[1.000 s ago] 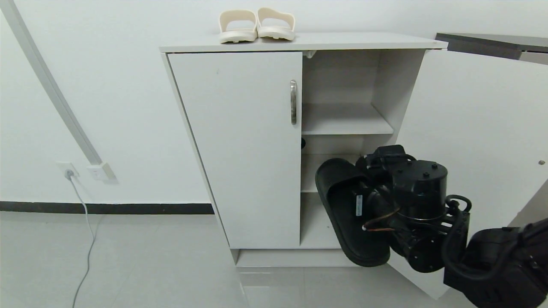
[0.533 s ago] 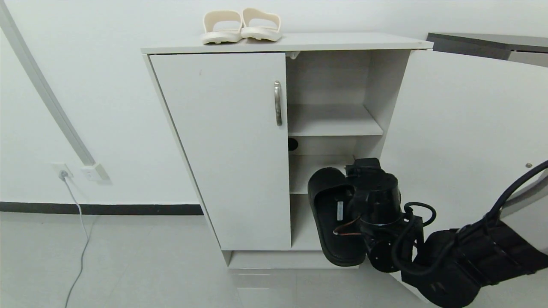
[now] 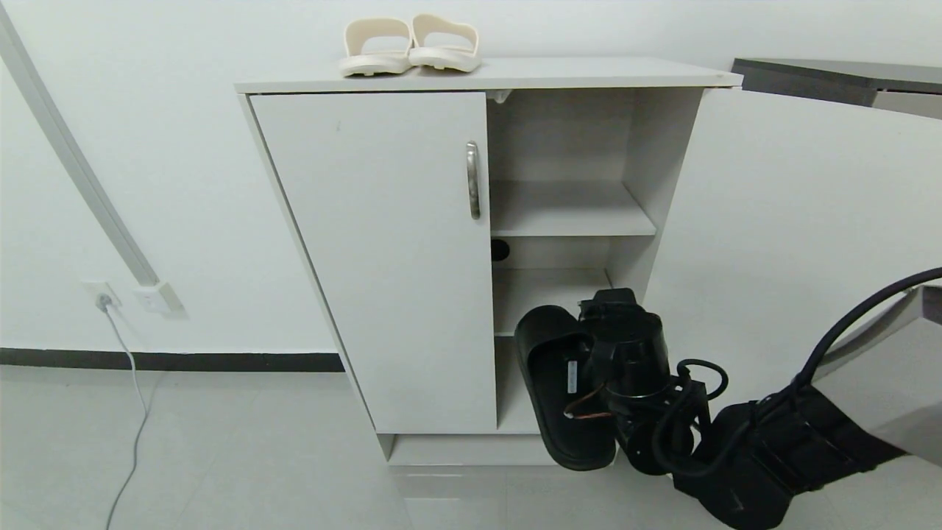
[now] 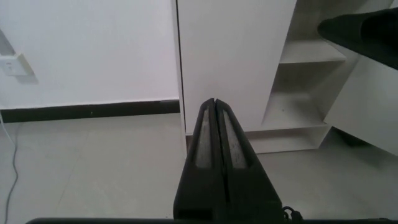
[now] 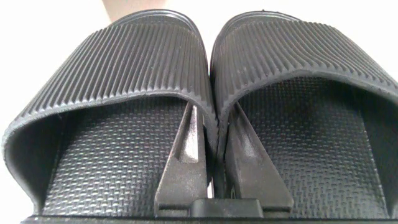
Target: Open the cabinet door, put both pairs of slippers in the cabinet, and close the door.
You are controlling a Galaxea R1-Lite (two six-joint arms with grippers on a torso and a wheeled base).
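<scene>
The white cabinet stands against the wall with its right door swung wide and its left door shut. My right gripper is shut on the black slippers, pinching the two straps together; it holds them on edge in front of the lower open compartment. A pair of cream slippers rests on the cabinet top. My left gripper is shut with nothing in it, low over the floor in front of the cabinet.
Two shelves show inside the open right half. A wall socket with a cable trailing to the floor sits at the left. A grey surface stands behind the open door. Tiled floor lies free at the left.
The head view has shifted, so the cabinet sits further left. My right arm has carried the black slippers lower and closer to the bottom compartment.
</scene>
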